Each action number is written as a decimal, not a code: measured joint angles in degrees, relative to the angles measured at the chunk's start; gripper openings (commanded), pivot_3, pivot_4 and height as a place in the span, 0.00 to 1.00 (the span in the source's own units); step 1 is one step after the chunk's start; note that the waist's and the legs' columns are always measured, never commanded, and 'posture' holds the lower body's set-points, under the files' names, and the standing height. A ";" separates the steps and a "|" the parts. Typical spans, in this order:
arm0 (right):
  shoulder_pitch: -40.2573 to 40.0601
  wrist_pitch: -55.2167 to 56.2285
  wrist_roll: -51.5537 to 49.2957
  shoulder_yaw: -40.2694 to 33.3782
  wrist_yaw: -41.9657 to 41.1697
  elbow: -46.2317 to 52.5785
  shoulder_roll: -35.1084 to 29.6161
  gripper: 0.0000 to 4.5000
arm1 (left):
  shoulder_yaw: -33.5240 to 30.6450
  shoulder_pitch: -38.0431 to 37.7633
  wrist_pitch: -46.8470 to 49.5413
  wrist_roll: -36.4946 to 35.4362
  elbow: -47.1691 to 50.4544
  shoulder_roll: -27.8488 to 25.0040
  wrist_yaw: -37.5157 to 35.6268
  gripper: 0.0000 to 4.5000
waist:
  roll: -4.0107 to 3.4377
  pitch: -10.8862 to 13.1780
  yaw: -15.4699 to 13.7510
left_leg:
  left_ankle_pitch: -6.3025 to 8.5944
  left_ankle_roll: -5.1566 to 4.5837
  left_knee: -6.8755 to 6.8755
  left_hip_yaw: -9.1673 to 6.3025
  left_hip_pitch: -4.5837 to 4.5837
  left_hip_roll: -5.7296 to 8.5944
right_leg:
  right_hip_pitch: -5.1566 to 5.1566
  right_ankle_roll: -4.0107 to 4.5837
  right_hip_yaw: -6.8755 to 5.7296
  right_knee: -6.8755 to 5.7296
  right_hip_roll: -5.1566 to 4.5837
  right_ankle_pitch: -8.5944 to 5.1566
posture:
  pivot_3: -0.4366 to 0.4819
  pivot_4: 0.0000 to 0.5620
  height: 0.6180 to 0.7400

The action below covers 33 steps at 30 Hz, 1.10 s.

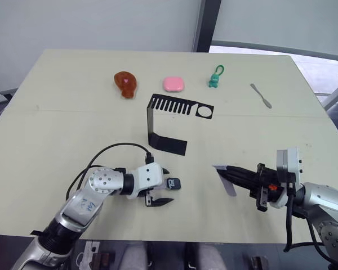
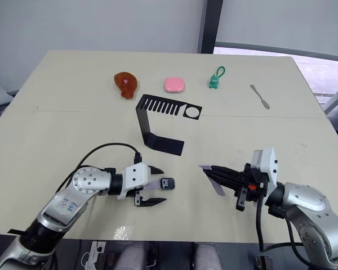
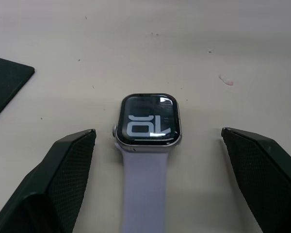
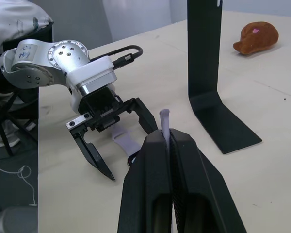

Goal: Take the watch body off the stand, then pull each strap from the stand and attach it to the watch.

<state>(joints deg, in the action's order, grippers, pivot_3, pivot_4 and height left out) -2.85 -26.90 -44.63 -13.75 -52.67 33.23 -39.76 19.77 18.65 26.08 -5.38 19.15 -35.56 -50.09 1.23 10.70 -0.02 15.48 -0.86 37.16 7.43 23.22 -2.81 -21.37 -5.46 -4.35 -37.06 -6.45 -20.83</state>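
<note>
Lavender strap (image 1: 225,180) clenched in right hand (image 1: 230,172); left hand (image 1: 161,189) released around watch body (image 3: 149,121), seemingly mid-table.

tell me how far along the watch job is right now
Done: the watch body is off the stand and lies on the table with one strap attached, between the open left gripper fingers. In hand: the right gripper is shut on the second strap. Left: attaching it to the watch.

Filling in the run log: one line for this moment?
left gripper: open around watch body, one strap attached | right gripper: shut on second strap | stand: bare
</note>
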 measured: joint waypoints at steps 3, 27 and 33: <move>0.13 -0.80 -0.02 0.03 0.59 0.01 -0.01 0.00 | 1.08 1.42 0.18 0.16 -1.89 1.06 -0.43 0.99 | 0.00 0.00 0.01 | 0.00 0.00 0.00 0.01 0.00 0.01 | -0.01 0.00 0.00 -0.02 0.01 0.00 | 0.48 0.27 1.00; -0.94 -0.79 0.71 0.38 1.72 0.35 0.06 0.00 | 2.94 2.63 -0.38 1.27 -4.58 4.00 -0.74 0.46 | 0.03 -0.05 -0.66 | 0.00 -0.05 0.10 -0.06 -0.04 0.06 | 0.14 -0.01 -0.05 -0.03 0.00 0.00 | 0.48 0.27 1.00; -1.38 -0.60 0.81 1.48 1.72 0.35 0.10 0.00 | 3.63 4.23 -1.53 1.39 -6.56 3.63 -1.51 0.35 | 0.03 -0.10 -0.72 | 0.00 -0.05 0.13 -0.06 -0.06 0.06 | 0.16 -0.01 -0.06 -0.04 0.01 0.00 | 0.48 0.27 1.00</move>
<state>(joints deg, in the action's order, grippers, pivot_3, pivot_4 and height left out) -4.23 -27.50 -43.82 -12.27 -50.95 33.58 -39.66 23.40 22.87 24.55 -3.99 12.59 -31.92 -51.60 1.26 10.60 -0.74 15.48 -0.91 37.29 7.37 23.16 -2.76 -21.21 -5.47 -4.41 -37.10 -6.44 -20.83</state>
